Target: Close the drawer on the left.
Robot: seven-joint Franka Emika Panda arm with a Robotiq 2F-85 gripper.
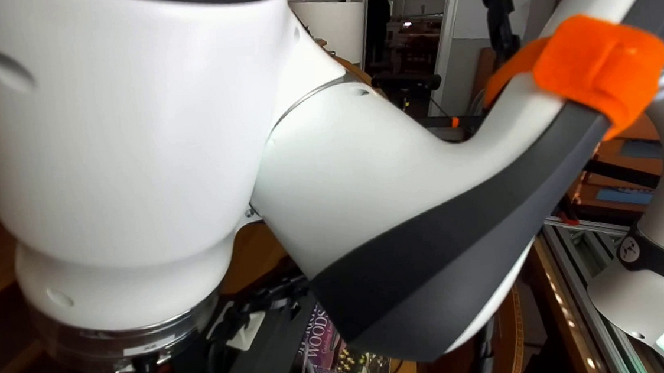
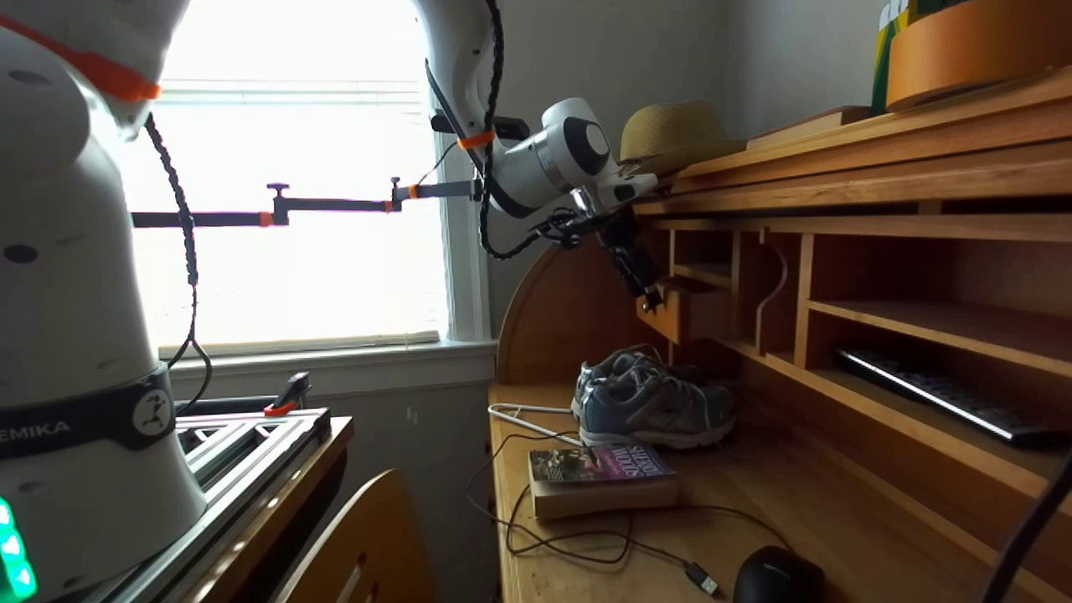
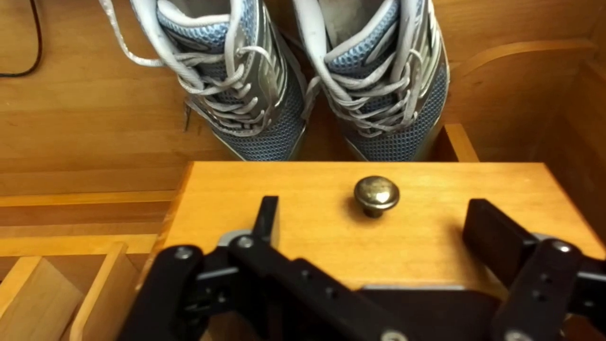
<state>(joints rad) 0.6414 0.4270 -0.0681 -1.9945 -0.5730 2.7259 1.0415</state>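
The honey-coloured wooden drawer (image 2: 703,314) juts out of the desk's cubby row in an exterior view. Its flat front (image 3: 312,222) fills the middle of the wrist view and bears a round brass knob (image 3: 376,193). My gripper (image 3: 372,208) is open, its two black fingers spread wide on either side of the knob with nothing between them. In an exterior view the gripper (image 2: 651,300) points down at the drawer front; whether its tips touch the wood I cannot tell. In another exterior view the arm blocks the drawer and the fingers.
Grey-blue shoes (image 2: 653,402) stand on the desktop below the drawer; they also show in the wrist view (image 3: 378,85). A thick book (image 2: 603,481), a cable and a black mouse (image 2: 779,576) lie nearer. Curved dividers (image 2: 772,285) and a keyboard (image 2: 946,394) are right of the drawer.
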